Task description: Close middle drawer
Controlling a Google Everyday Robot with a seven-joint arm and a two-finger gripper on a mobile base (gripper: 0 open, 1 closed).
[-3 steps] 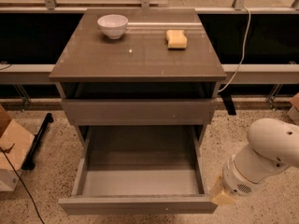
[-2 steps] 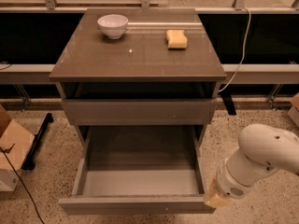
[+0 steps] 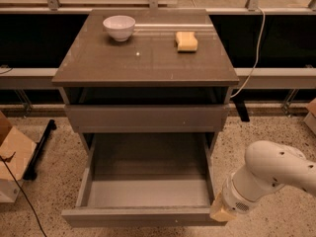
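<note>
sitting by open middle drawer [image 3: 148, 194], pincer [image 3: 222, 214]; bowl [image 3: 119, 27], sponge [image 3: 186, 41] on cabinet [image 3: 148, 65].

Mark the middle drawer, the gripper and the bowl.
middle drawer [image 3: 143, 217]: camera view, its front panel.
gripper [image 3: 222, 214]: camera view, tip, by the drawer's right front corner.
bowl [image 3: 119, 32]: camera view, its outer wall.

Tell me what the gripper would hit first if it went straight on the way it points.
The gripper, low at the right, points mostly down, beside the right end of the pulled-out middle drawer's front. It would probably meet the floor first; depth is unclear, so it may be touching the drawer now.
</note>
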